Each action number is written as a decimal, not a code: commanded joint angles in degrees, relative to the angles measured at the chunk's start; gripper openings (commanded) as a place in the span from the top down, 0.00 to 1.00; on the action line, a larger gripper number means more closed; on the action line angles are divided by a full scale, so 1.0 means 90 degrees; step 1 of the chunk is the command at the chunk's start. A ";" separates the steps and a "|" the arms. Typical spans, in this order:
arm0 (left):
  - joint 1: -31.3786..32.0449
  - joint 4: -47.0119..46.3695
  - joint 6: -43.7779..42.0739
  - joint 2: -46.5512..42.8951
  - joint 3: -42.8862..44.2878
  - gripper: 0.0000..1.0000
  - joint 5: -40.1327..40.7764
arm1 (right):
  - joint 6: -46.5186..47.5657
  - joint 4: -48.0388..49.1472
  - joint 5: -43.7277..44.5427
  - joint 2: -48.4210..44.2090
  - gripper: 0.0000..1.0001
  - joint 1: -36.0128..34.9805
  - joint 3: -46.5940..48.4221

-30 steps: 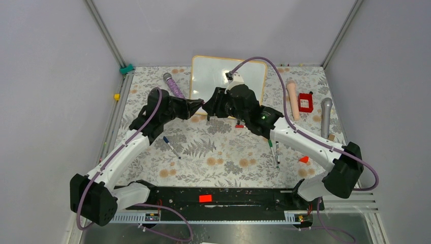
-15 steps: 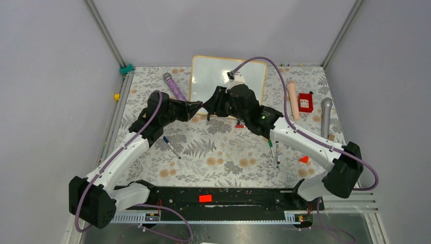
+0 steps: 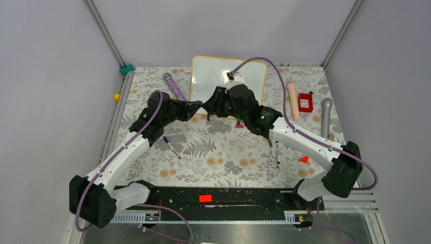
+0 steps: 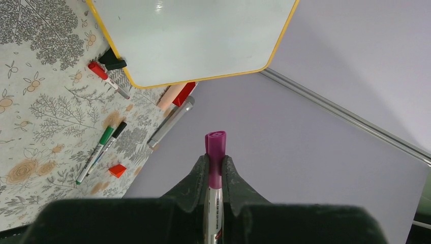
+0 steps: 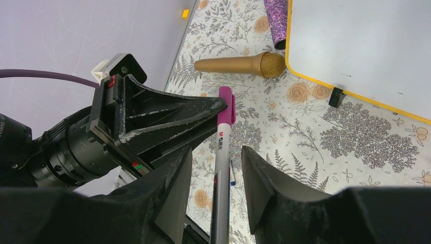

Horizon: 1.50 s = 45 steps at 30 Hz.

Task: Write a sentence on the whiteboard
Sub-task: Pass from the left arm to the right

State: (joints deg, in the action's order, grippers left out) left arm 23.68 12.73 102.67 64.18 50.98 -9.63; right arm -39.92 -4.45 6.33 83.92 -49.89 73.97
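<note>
While the whiteboard [image 3: 228, 77] stands blank at the bench's far edge, the left gripper [image 4: 214, 165] clamps a magenta marker's [image 5: 221, 152] cap and the right gripper [image 5: 216, 170] brackets its barrel, jaws parted. Pulling straight apart should uncap it cleanly.

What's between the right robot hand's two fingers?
A pink-capped marker runs through the right gripper, whose fingers stand apart beside it. The left gripper pinches its capped end. The right wrist view shows this.
</note>
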 commanded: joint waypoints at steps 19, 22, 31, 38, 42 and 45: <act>0.0116 -0.0086 0.0734 0.0293 0.0220 1.00 0.0254 | -0.0075 0.0193 -0.0248 0.0180 0.63 -0.0060 0.0224; 0.0169 -0.0085 0.0748 0.0314 0.0220 1.00 0.0272 | -0.0076 0.0167 -0.0179 0.0186 0.74 -0.0062 0.0259; 0.0229 -0.0081 0.0889 0.0136 0.0122 1.00 0.0462 | -0.0116 -0.0194 0.0409 0.0052 1.00 -0.0062 0.0155; 0.0215 -0.0220 0.0898 -0.0045 -0.0087 0.78 0.0454 | 0.0040 -0.0238 -0.0556 -0.0128 1.00 0.0089 0.0047; 0.0097 0.0213 0.0551 -0.0033 0.0040 0.43 0.0105 | -0.0175 -0.0388 -0.1452 -0.0215 1.00 0.0405 -0.0032; -0.0116 0.0380 0.0168 -0.0022 0.0089 0.32 -0.0247 | -0.0368 -0.0597 -0.2054 -0.0331 1.00 0.0845 -0.0131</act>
State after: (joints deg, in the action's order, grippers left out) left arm 24.71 12.91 102.76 65.25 50.30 -7.73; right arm -40.91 -7.99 -2.72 84.14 -46.89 73.32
